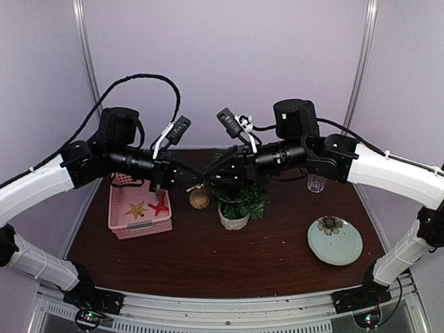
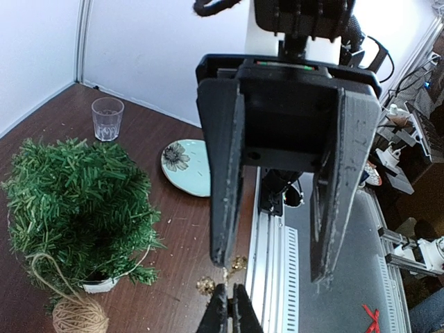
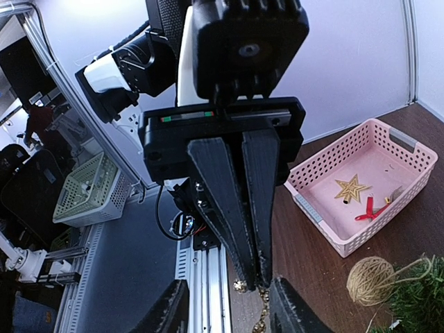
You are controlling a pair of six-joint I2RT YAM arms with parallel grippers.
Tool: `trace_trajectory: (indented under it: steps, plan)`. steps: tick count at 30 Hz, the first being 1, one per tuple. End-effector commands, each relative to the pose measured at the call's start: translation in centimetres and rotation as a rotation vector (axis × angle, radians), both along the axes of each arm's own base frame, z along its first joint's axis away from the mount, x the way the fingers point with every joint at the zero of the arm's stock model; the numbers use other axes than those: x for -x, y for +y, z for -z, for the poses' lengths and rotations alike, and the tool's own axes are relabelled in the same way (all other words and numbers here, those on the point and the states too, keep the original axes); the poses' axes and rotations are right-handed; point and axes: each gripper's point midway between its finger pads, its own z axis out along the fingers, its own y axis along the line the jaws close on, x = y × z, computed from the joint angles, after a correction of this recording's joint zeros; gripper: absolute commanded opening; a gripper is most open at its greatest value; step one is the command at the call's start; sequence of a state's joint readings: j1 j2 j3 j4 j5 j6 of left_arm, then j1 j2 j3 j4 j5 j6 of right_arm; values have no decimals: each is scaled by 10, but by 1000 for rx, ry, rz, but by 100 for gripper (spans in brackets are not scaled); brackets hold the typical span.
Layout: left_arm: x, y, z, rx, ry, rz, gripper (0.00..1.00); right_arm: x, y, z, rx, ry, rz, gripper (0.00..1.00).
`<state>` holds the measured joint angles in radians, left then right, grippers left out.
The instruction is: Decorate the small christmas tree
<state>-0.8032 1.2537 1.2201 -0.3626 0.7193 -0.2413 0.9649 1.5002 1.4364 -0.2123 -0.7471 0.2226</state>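
Pale walls (image 1: 229,62); dark, seemingly wooden table (image 1: 208,267)

Brown table (image 1: 208,267): basket (image 1: 142,228), twine (image 1: 200,199), tree (image 1: 244,202), plate (image 1: 335,243), glass (image 1: 316,184)

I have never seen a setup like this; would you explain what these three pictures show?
A left robot arm and a right arm are bolted at the near edge of a table. One picture looks down from above; the other two come from a camera on each wrist, each seeing the opposite arm. On the table stand the small christmas tree, a ball of twine, a glass, a plate and a pink basket holding a gold star and a red ribbon. The left pincer is shut on a gold trinket, and the right pincer, open, faces it.
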Motion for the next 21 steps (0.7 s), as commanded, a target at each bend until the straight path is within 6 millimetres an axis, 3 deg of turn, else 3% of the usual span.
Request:
trace_trajectory:
  steps: [1, 6, 9, 14, 21]
  plan:
    - [1, -5, -22, 60, -43, 17, 0, 0, -1, -9, -29, -16, 15, 43]
    - [-1, -4, -13, 40, -38, 2, 0, -5, -12, -26, -69, -17, 62, 61]
    - [-1, -4, -16, 51, -48, -1, 0, -13, -20, -28, -86, -2, 102, 65]
    - [-3, -5, -25, 84, -69, -2, 0, -22, -27, -19, -101, 70, 133, 64]
    - [-5, -8, -27, 88, -68, -7, 0, -19, -18, -20, -103, 96, 75, 55]
